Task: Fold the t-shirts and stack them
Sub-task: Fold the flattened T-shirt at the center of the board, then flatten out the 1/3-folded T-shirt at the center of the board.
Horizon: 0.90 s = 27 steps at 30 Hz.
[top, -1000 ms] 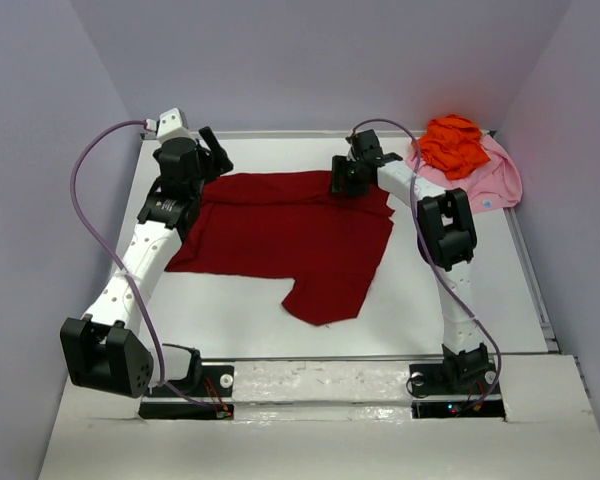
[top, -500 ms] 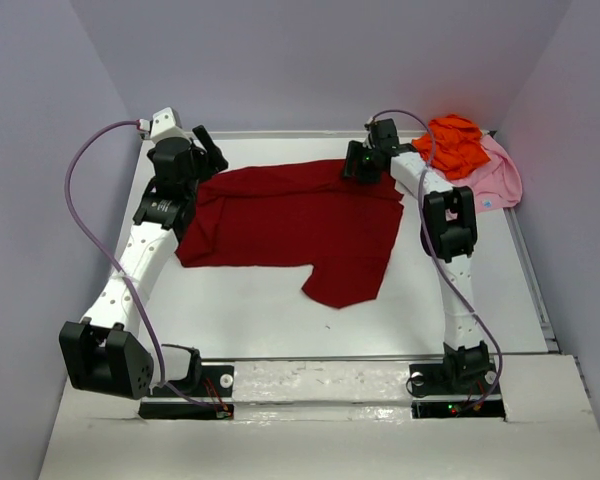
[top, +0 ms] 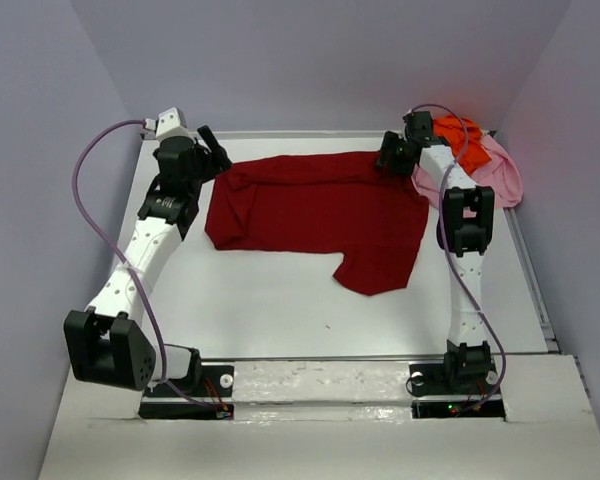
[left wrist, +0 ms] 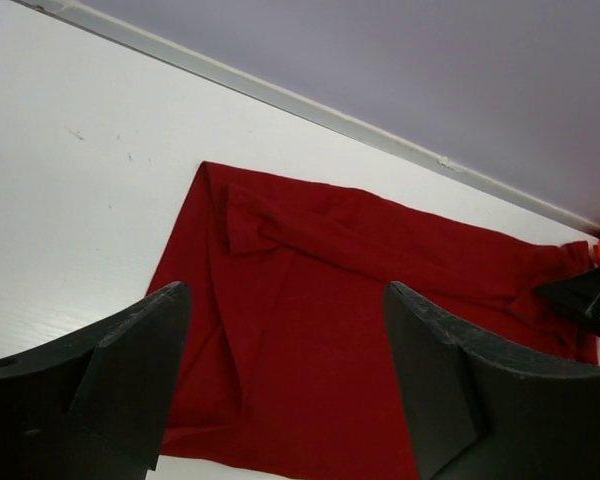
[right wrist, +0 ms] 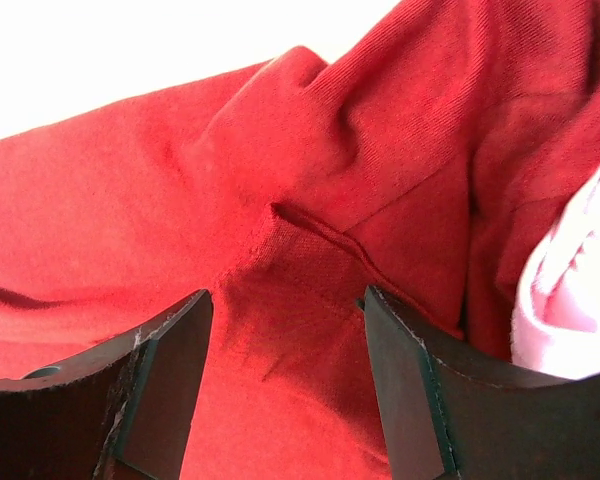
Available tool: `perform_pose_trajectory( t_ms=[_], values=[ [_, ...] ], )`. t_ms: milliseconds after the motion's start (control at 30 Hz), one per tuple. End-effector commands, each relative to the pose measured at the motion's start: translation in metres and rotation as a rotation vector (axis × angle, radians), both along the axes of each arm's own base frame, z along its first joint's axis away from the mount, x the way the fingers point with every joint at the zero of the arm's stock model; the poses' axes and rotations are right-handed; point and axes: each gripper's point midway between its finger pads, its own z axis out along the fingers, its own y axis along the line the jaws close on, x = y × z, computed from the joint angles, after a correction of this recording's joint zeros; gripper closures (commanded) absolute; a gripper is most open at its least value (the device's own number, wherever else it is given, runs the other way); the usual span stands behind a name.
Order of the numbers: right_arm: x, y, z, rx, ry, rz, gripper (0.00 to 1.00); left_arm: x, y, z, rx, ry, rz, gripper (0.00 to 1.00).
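- The dark red t-shirt (top: 320, 205) is lying spread toward the far side of the table (top: 280, 300) in the overhead view. One sleeve is trailing toward me on its right.
- Its far right corner is sitting right beside the light pink t-shirt (top: 498, 178), which is carrying the bright orange t-shirt (top: 460, 135) in the far right corner.
- My left end effector (top: 212, 150) is hovering at the shirt's far left corner and my right end effector (top: 390, 155) is sitting at its far right one. I am judging the step in hand to be flattening the shirt before the first fold.
- From my left wrist, the dark red t-shirt (left wrist: 330, 290) is showing its left edge doubled over into a ridge.
- My left end effector (left wrist: 287, 300) is hanging released above it, fingers wide, nothing between them. I am thinking a good move is pinching that doubled edge and drawing it left, where bare table (left wrist: 70, 200) is giving me room. The back rail is running close behind.
- From my right wrist, the dark red t-shirt (right wrist: 280, 180) is bunching in wrinkles around a seam.
- My right end effector (right wrist: 285, 310) is standing with fingers apart, cloth lying in the gap. I am seeing no pinch, so I am reading it as released.
- The light pink t-shirt (right wrist: 570, 290) is touching the red cloth at the right, so I am watching not to catch it. There is little room that way; the open room is lying on the near side.
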Motion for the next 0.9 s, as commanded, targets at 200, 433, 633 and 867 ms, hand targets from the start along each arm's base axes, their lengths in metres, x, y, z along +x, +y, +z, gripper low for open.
perform_pose_trajectory(
  t_ms=[200,433,633,867],
  values=[
    [-0.007,0.014,0.044,0.023,-0.049,0.059,0.32,0.022,-0.059,-0.135,-0.114,0.31,-0.152,0.16],
    [-0.009,0.018,0.043,0.042,-0.042,0.063,0.32,-0.009,-0.061,-0.192,-0.089,0.472,-0.098,0.19],
    [-0.011,0.026,0.041,0.089,-0.034,0.086,0.32,-0.054,-0.035,-0.215,0.028,0.543,0.009,0.19],
    [-0.015,0.033,0.032,0.127,-0.015,0.104,0.32,-0.056,-0.013,-0.214,0.231,0.587,0.14,0.19]
  ],
)
